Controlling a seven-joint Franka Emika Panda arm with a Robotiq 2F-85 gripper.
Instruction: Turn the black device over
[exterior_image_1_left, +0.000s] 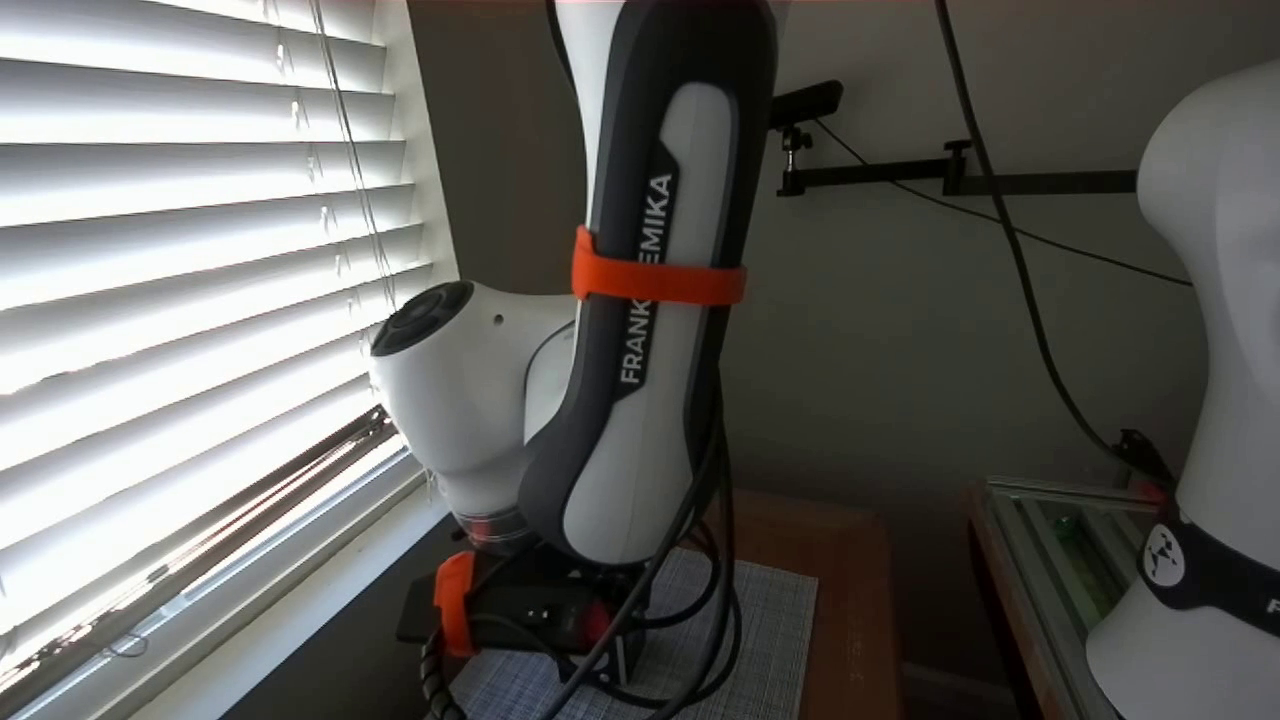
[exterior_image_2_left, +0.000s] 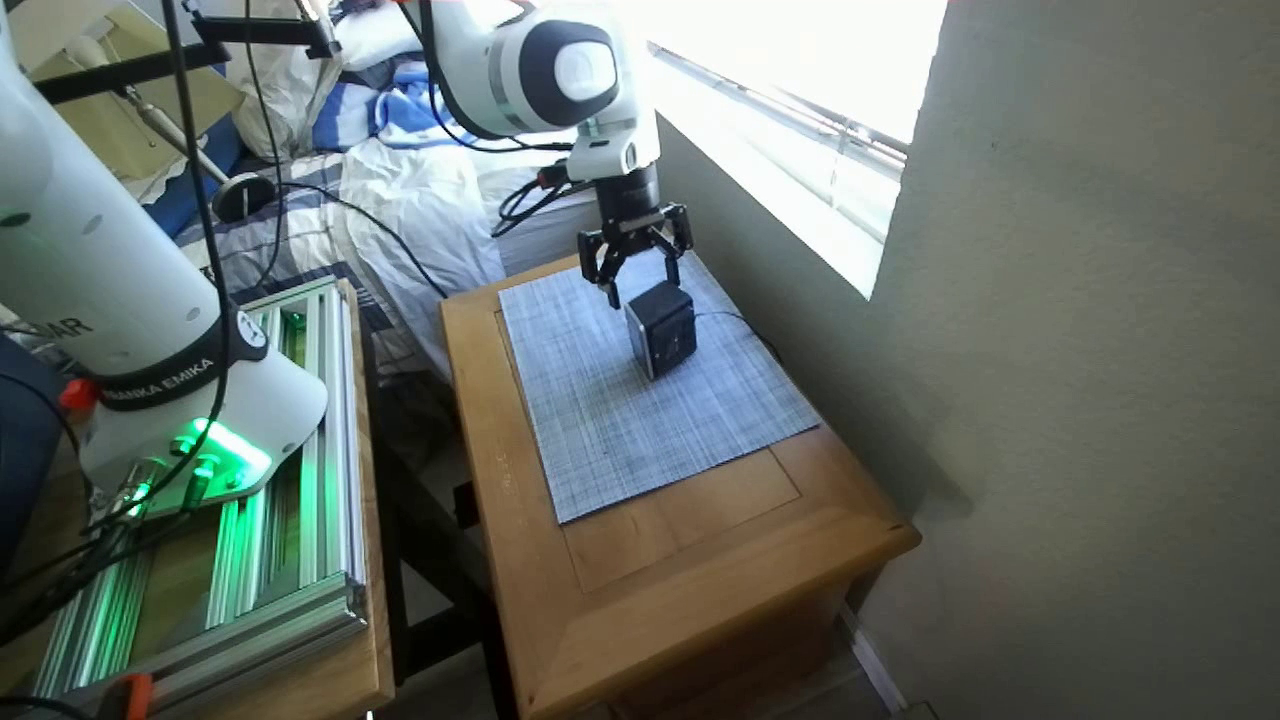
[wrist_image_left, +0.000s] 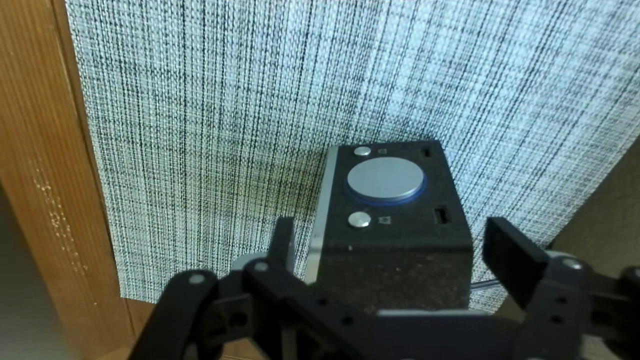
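Pointing down over black device (exterior_image_2_left: 668, 335), pincer (exterior_image_2_left: 644, 292) spread

Paneled wooden counter (exterior_image_2_left: 690, 585), pale flecks (wrist_image_left: 56, 217) along one border. Lying flat on it: grey woven placemat (exterior_image_2_left: 620, 430), short of the edge on at least two sides. On placemat: black device (exterior_image_2_left: 665, 335) with thin dark cable (wrist_image_left: 484, 284) off one side.

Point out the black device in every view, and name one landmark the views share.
In an exterior view: the black device is near the picture's centre, on the mat.
Wrist view: right of and below centre, framed by the open gripper.
In an exterior view: it cannot be made out; the arm blocks part of the mat.
Shared landmark: the mat.
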